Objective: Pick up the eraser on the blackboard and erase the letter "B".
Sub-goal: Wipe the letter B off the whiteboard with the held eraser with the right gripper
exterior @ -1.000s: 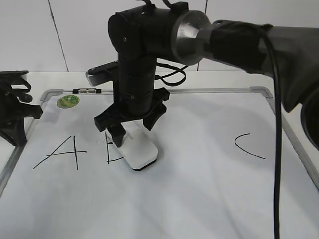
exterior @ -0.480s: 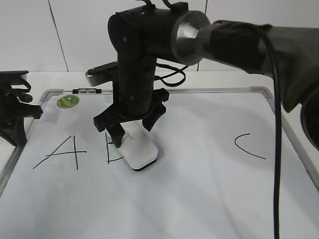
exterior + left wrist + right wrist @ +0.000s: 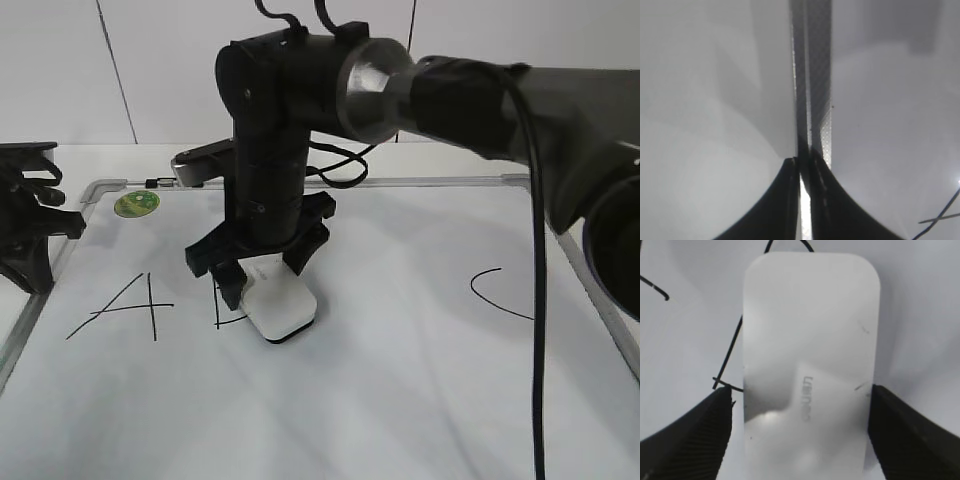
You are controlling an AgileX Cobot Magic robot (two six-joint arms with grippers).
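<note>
The white eraser (image 3: 284, 308) lies flat on the blackboard (image 3: 400, 400), over the right part of the letter "B" (image 3: 219, 312). Only the B's upright and lower stroke show. My right gripper (image 3: 266, 272) is lowered over the eraser's far end, open, with one finger on each long side. In the right wrist view the eraser (image 3: 810, 340) fills the space between the fingers (image 3: 801, 390): the right finger is at its edge and the left one stands a little off. B strokes (image 3: 734, 347) show to its left. My left gripper (image 3: 805, 172) is shut and empty over the board's frame (image 3: 818, 75).
The left arm (image 3: 28, 225) rests at the board's left edge. The letter "A" (image 3: 125, 305) is left of the B, and "C" (image 3: 495, 293) is at the right. A green sticker (image 3: 136, 204) and a small marker (image 3: 175, 183) are at the board's far left corner.
My right gripper has come down a little lower around the eraser. The eraser and the left arm have not moved.
</note>
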